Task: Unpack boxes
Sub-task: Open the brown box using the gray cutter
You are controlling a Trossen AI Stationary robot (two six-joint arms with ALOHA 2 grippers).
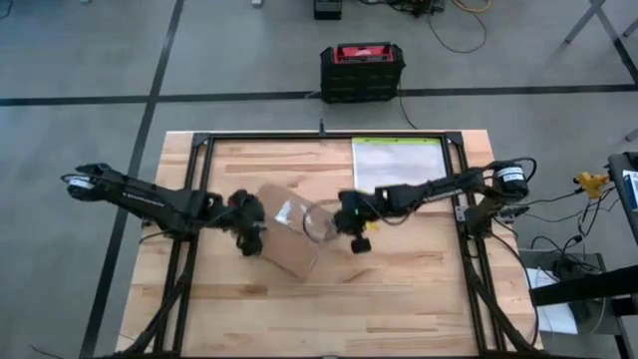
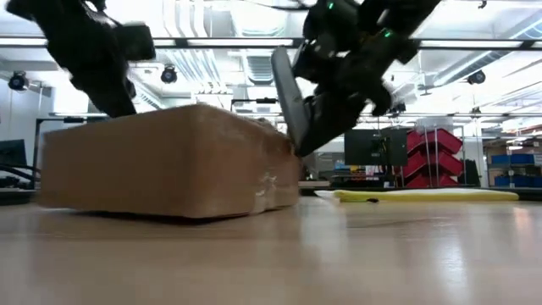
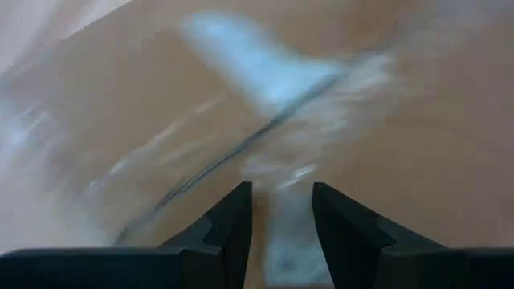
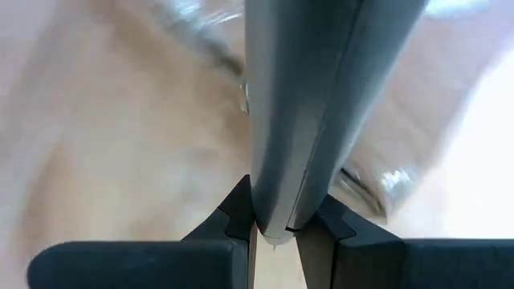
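From above, the cardboard carton [image 1: 284, 231] lies flat near the middle of the table [image 1: 399, 299]. My left gripper [image 1: 249, 239] is at its left edge and my right gripper [image 1: 351, 227] at its right end, next to a thin loop of cable. A flat white pad or sheet lies well apart at the back, the black-and-red case [image 1: 363, 70] on the floor beyond.

At table height, my right gripper [image 2: 309, 140] carries a flat grey blade-like tool [image 2: 288, 93], its low end at the carton's [image 2: 169, 161] top corner; I judge I am opening the tape, flaps not yet up.

My left gripper [image 3: 281, 229] hangs with fingers parted over taped cardboard, gripping nothing I can see. Whether it presses down is unclear.

My right gripper [image 4: 277, 229] pinches the grey tool [image 4: 321, 96]; its tip is hidden. Next I should draw it along the seam while my left steadies.
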